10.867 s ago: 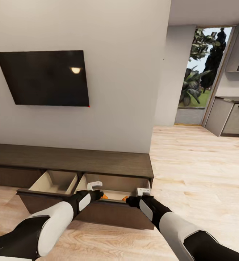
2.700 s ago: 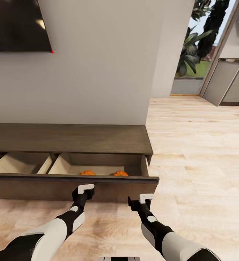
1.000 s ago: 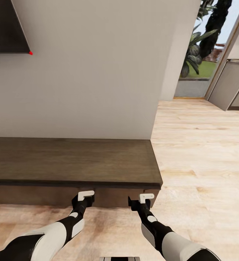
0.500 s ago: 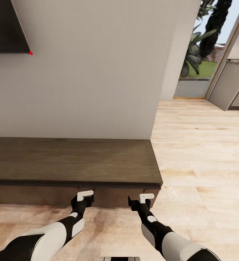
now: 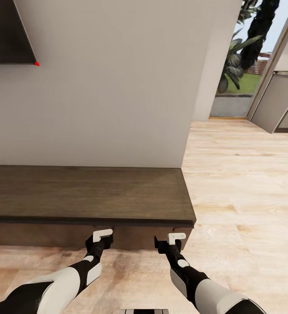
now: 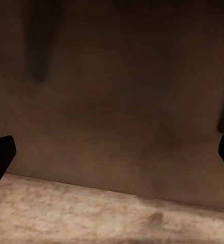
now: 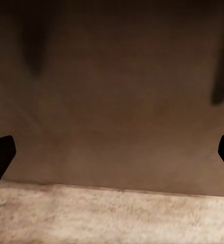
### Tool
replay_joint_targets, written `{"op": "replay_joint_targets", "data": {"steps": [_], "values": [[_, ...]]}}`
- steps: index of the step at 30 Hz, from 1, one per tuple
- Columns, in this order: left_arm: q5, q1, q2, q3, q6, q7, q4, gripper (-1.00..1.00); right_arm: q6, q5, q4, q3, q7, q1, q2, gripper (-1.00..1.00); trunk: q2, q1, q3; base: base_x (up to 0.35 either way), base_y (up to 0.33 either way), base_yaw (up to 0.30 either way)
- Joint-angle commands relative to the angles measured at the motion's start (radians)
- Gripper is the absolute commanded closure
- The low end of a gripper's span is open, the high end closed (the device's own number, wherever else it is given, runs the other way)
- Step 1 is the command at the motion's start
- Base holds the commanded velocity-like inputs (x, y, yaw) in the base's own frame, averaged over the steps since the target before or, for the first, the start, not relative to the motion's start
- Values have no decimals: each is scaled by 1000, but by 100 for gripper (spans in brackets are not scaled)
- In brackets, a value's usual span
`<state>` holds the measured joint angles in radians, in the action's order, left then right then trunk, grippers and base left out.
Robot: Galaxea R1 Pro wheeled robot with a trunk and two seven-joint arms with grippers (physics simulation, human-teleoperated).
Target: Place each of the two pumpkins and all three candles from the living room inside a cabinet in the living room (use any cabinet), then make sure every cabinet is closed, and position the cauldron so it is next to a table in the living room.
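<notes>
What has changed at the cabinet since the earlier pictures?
The cabinet drawers, earlier pulled out with two pumpkins in the right one, are now pushed in flush. Both claws, left claw and right claw, stay open against the front.

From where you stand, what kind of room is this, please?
Probably a living room: a long low cabinet against the wall, a dark wall-mounted screen above it, pale wood floor, and a kitchen area beyond.
</notes>
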<state>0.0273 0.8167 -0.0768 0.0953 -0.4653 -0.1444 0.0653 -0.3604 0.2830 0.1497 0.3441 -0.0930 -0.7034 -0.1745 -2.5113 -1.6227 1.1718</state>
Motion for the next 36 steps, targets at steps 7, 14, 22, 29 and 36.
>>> {"op": "replay_joint_targets", "data": {"steps": [7, 14, 22, 29, 36], "values": [[-1, 2, 0, 14, -7, -2, -92, -100, -3, 7, -1, 9, -5, -1, 0, -100, 0, 0, 1, 0, 0, 0], [-1, 2, 0, 14, -7, -2, -91, -100, -3, 6, -1, 9, -5, -1, 0, -100, 0, 0, 1, 0, 0, 0], [-1, 2, 0, 14, -7, -2, -91, -100, -3, 6, -1, 9, -5, -1, 0, -100, 0, 0, 1, -3, 0, 0], [-1, 2, 0, 14, -7, -3, -91, -100, -3, 6, -1, 9, -5, -1, 0, -100, 0, 0, 1, -118, 0, 0], [-1, 2, 0, 14, -7, -3, -91, -100, -3, 6, -1, 9, -5, -1, 0, -100, 0, 0, 1, -26, 0, 0]]}}
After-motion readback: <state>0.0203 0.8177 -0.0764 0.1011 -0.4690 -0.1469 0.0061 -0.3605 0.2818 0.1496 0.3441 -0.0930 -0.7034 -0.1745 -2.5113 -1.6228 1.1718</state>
